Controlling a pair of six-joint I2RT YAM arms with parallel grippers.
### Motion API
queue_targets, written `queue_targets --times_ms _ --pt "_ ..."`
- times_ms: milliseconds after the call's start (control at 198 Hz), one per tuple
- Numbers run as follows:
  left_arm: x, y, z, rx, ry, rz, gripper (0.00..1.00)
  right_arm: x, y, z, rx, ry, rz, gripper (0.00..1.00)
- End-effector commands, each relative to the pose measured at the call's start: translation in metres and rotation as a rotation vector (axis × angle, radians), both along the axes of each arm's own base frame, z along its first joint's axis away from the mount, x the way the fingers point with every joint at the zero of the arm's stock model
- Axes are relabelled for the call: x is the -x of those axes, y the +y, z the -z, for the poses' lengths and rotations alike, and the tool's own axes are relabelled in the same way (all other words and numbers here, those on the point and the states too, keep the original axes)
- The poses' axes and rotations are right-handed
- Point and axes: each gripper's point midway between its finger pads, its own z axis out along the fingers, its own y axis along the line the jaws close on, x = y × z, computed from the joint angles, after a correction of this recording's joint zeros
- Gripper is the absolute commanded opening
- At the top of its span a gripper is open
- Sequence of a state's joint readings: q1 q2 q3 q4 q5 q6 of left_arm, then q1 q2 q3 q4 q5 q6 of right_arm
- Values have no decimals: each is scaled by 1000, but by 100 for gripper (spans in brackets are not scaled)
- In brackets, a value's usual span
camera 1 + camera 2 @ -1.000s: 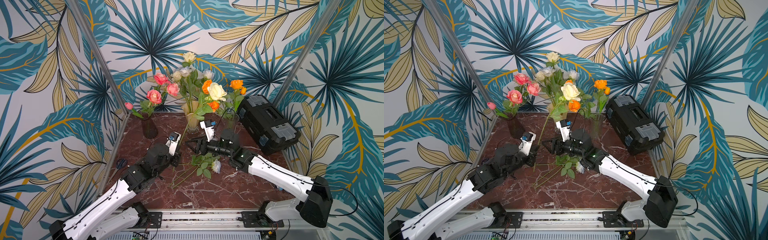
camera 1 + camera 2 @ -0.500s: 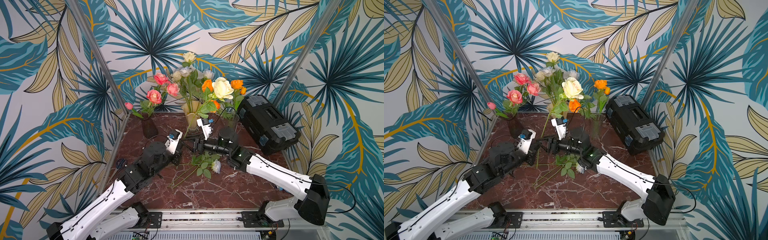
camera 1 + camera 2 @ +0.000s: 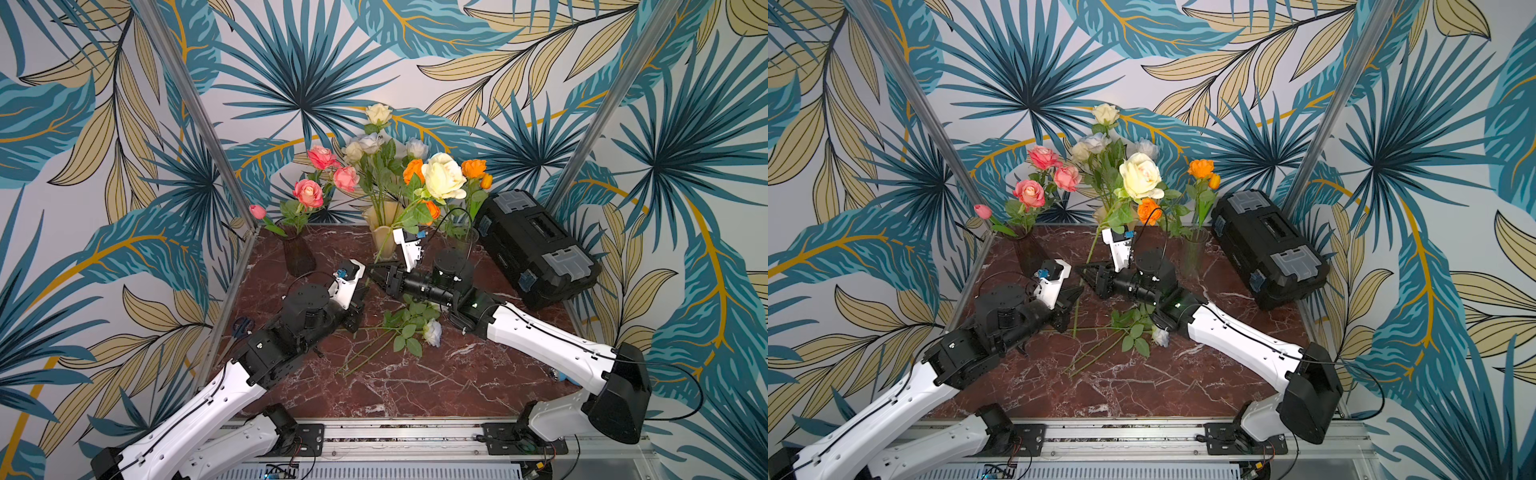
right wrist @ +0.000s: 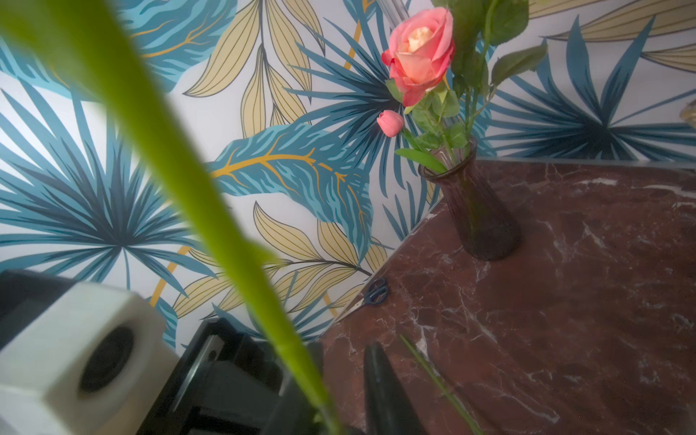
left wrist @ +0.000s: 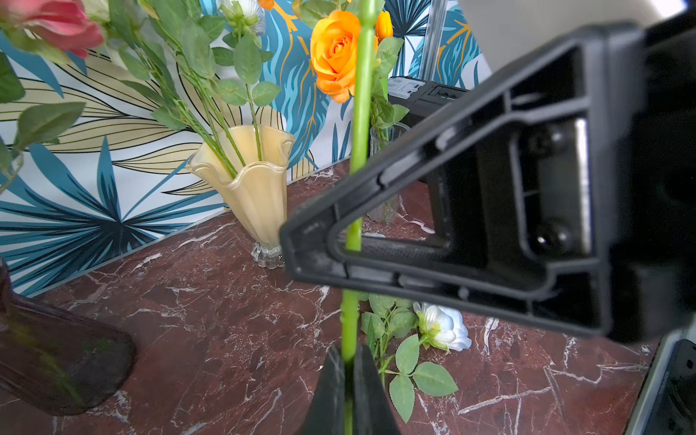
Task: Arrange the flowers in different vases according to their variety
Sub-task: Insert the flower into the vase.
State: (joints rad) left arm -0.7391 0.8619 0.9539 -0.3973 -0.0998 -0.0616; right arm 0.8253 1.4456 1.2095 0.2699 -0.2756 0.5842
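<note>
A big cream rose (image 3: 446,178) stands nearly upright over the table's middle. My left gripper (image 5: 348,352) is shut on the low end of its green stem (image 5: 357,124). Just above, my right gripper (image 3: 372,272) is closing its jaws on the same stem. Pink roses (image 3: 308,193) and a pink tulip (image 3: 257,211) fill the purple vase (image 3: 298,257). White roses (image 3: 365,145) stand in the cream-yellow vase (image 5: 256,196). Orange roses (image 3: 1200,168) sit in the clear vase (image 3: 1194,253). A white rose (image 3: 432,332) lies on the marble.
A black toolbox (image 3: 536,249) takes up the back right corner. Blue-handled scissors (image 4: 374,292) lie by the left wall. Loose stems (image 3: 365,355) stretch from the lying rose toward the front. Printed walls close in three sides of the table (image 3: 415,386).
My right gripper slid left up to the stem and its jaws closed in on it. The cream rose swung slightly right and more upright, still held by the left gripper.
</note>
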Motion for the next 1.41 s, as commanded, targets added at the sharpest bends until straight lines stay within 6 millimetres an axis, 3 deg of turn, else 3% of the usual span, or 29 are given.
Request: queue_targets --times_ms 0,20,177,197,263,313,384,470,657,682,919,1157,1409 --pt "4 0 -38 61 -84 14 0 -7 -2 -7 -12 -23 41 5" --pt "4 1 -38 61 -84 12 0 -8 -3 -8 -11 -23 47 0" --pt "-1 5 -34 52 -83 -23 0 -11 -6 -8 9 -34 75 0" --pt "-2 6 -32 50 -81 -34 8 -12 -8 -8 18 -38 86 0" --pt "-4 9 -31 51 -83 -55 46 -17 -13 -8 55 -56 129 0" --pt "-6 12 -29 55 -83 -76 66 -22 -18 -10 82 -87 164 0" --pt "-8 17 -23 55 -74 -108 81 -29 -23 -13 135 -127 211 0" --pt "-12 25 -14 67 -50 -143 91 -41 -29 -21 213 -191 268 0" --pt "-28 44 28 99 91 -216 96 -76 -28 -47 337 -326 371 0" --pt "-28 42 35 107 119 -195 99 -92 -38 -52 352 -338 412 0" --pt "-34 43 78 151 250 -178 100 -160 -49 -77 430 -431 568 0" --pt "-33 44 92 148 280 -177 100 -218 -65 -90 455 -469 686 0" --pt "-28 49 98 127 295 -191 100 -240 -79 -110 421 -495 731 0"
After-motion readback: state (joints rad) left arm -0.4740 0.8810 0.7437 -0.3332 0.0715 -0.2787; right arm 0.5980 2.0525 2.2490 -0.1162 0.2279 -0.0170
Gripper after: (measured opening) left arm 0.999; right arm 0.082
